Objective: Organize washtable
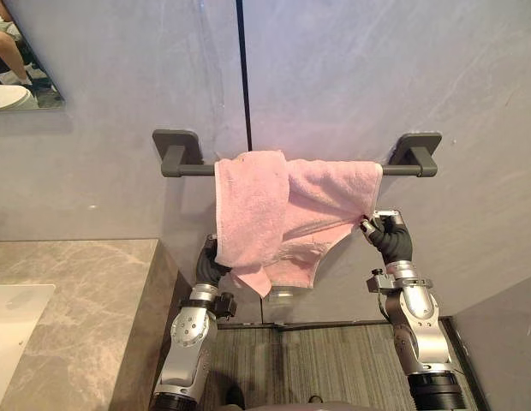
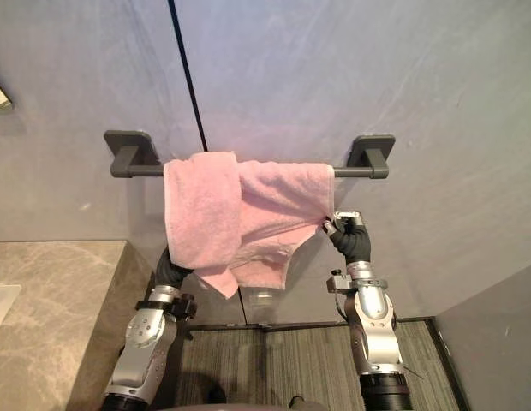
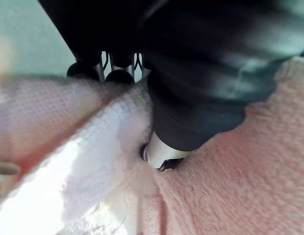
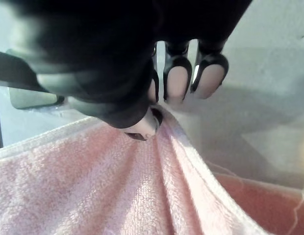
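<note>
Pink towel (image 1: 283, 214) hangs on the rail (image 1: 188, 169), pinched by both hands.

Below the rail and to its left, the marble counter (image 1: 77, 291) carries a white sink (image 1: 13, 325); just a corner of it shows, and I cannot tell what it holds. Under the rail's left half, the left hand (image 1: 210, 265) pinches a low fold of towel between thumb and fingers. The towel is over the rail but bunched, doubled thick at left and pulled askew at right. Below the rail's right end, the right hand (image 1: 387, 235) pinches the towel's side edge. Hanging looks done; I judge that spreading and evening it remain.
</note>
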